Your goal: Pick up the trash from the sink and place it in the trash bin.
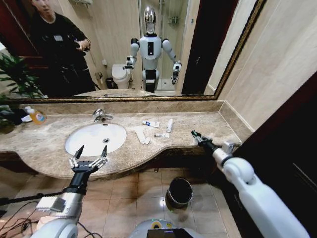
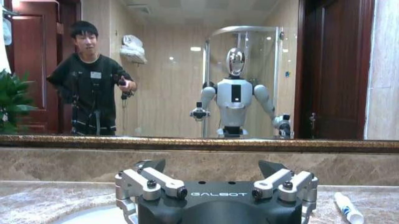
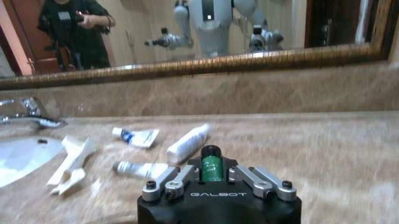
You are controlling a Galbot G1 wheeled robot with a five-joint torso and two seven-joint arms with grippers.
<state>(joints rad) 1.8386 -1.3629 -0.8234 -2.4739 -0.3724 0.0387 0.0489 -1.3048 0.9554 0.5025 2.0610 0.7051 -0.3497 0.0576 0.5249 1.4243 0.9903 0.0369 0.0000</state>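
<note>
Beige marble runs across your view, with the white sink [image 1: 95, 138] set into it under the chrome tap [image 1: 101, 116]. Your left gripper [image 1: 90, 151] hangs at the front edge of the basin, fingers spread wide apart, nothing between them; GALBOT is printed in white on its black body in the left wrist view. Your right gripper [image 3: 211, 169] carries the same GALBOT lettering, and its fingers are clamped together on a small green piece [image 3: 212, 167] with a dark cap, held over the counter's right end. On the marble between sink and right gripper lie the crumpled paper strip [image 1: 141, 135], a flat tube with blue print [image 1: 151, 123] whose wording you can't read, a white tube [image 1: 169, 125] with blue print on it and a small dark-capped tube [image 1: 161, 135]. Down on the tiled floor, the trash bin [image 1: 179, 192] stands below the counter edge. At far left sits a yellow-orange bottle [image 1: 36, 116].
</note>
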